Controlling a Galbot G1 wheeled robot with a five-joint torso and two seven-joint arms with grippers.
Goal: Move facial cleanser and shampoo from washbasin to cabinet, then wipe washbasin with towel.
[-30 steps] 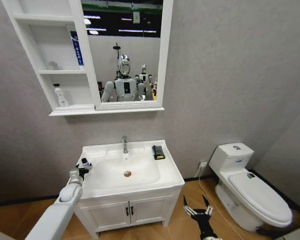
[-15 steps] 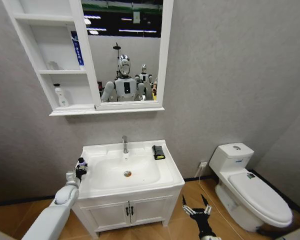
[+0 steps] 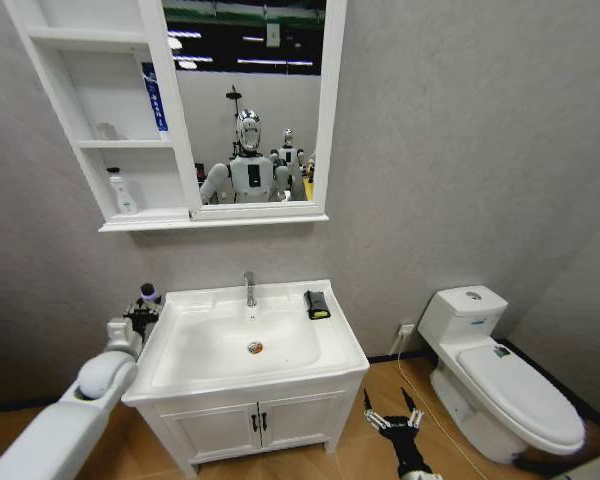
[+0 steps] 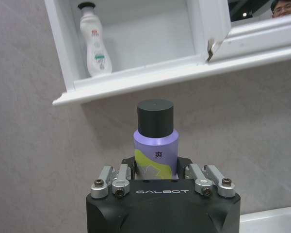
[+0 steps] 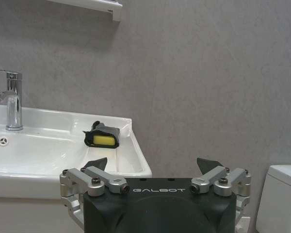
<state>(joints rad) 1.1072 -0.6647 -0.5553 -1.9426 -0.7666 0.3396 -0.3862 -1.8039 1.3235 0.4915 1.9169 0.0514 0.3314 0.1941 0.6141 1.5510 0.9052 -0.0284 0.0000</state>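
My left gripper (image 3: pixel 143 312) is shut on a purple shampoo bottle (image 3: pixel 147 293) with a black cap, held upright in the air just off the left edge of the washbasin (image 3: pixel 220 345). From the left wrist, the bottle (image 4: pixel 155 145) stands between the fingers, below the cabinet (image 4: pixel 136 73). A white bottle (image 3: pixel 122 192) stands on the cabinet's (image 3: pixel 90 100) lowest open shelf. The black towel (image 3: pixel 317 304) with a yellow patch lies on the basin's back right corner. My right gripper (image 3: pixel 391 405) hangs open low beside the vanity, holding nothing.
A chrome tap (image 3: pixel 249 289) stands at the basin's back centre. A blue tube (image 3: pixel 155 98) leans on the cabinet's middle shelf. A white toilet (image 3: pixel 500 375) sits on the right. The two-door vanity cupboard (image 3: pixel 260 425) is under the basin.
My left gripper has lifted the purple bottle off the basin's left rim and carried it up and to the left. The right arm has not moved.
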